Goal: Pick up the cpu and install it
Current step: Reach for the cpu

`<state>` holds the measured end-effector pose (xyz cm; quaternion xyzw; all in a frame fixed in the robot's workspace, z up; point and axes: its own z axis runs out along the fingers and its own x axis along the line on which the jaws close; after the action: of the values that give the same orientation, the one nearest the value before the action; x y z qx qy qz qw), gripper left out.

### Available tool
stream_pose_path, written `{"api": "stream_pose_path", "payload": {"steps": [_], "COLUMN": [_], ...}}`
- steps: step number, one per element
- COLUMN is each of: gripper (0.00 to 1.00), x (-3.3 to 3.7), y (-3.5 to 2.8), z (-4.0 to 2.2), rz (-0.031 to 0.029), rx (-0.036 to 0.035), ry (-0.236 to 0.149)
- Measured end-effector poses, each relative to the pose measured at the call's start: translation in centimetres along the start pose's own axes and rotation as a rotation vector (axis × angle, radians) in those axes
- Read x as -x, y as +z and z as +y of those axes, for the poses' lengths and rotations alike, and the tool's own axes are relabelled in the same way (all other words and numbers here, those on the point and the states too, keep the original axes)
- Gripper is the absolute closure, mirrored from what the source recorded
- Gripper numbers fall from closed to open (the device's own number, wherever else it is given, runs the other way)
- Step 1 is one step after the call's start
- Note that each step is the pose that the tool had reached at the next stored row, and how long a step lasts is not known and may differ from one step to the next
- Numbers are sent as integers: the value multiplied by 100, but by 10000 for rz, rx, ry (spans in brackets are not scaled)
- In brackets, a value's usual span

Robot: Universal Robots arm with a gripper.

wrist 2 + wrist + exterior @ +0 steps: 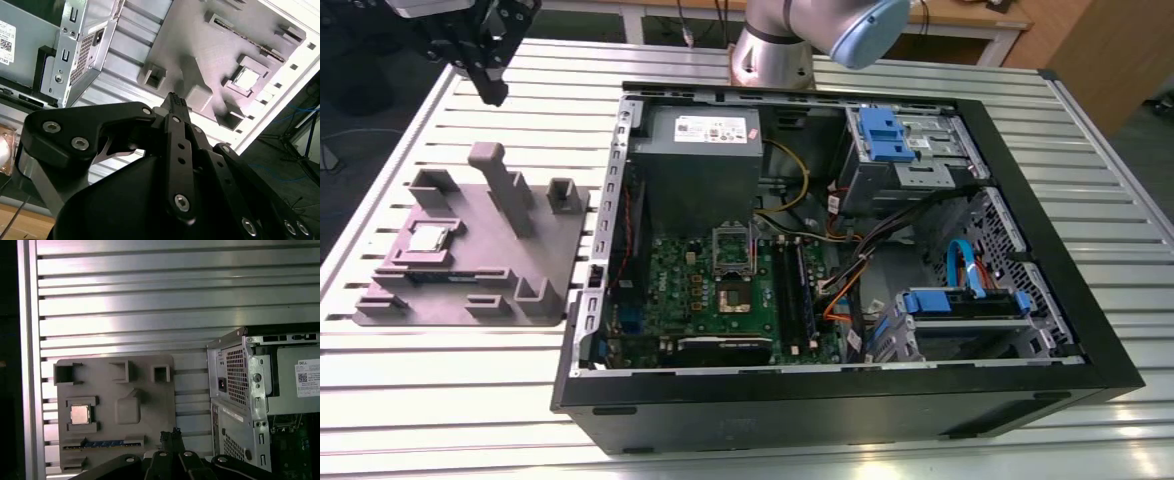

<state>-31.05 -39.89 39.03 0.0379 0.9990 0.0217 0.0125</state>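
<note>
The cpu (427,238) is a small silver square chip lying in a pocket of a grey holder plate (520,265) on the exterior view's left. It also shows as the cpu (247,79) in the second wrist view and the cpu (80,414) in the first wrist view. My gripper (494,96) hangs high above the slatted table, over the plate's right side and well apart from the chip. Its black fingers (174,100) meet at one tip with nothing between them, and the same fingers (172,434) show in the first wrist view. The open socket (734,262) sits on the green motherboard.
An open black computer case (1067,300) lies on its side, with a grey power supply (704,130), blue drive brackets (881,135) and cables inside. The plate carries upright posts (500,185) and a blue-labelled strip (105,443). The arm's base (774,50) stands behind the case.
</note>
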Motion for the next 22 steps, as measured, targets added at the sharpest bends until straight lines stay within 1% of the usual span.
{"api": "stream_pose_path", "payload": {"steps": [1, 2, 4, 12, 15, 19, 22], "gripper": [90, 90, 90, 90, 90, 90, 90], "x": [-26, -26, -157, -163, -180, -226, -242], "y": [6, 6, 43, 43, 43, 43, 44], "z": [-2, -2, -14, -14, -16, -19, -21], "rz": [1, 0, 0, 1, 0, 0, 1], "rx": [-1, 0, 0, -1, 0, -1, 0], "ry": [0, -1, 0, 0, 0, -1, -1]}}
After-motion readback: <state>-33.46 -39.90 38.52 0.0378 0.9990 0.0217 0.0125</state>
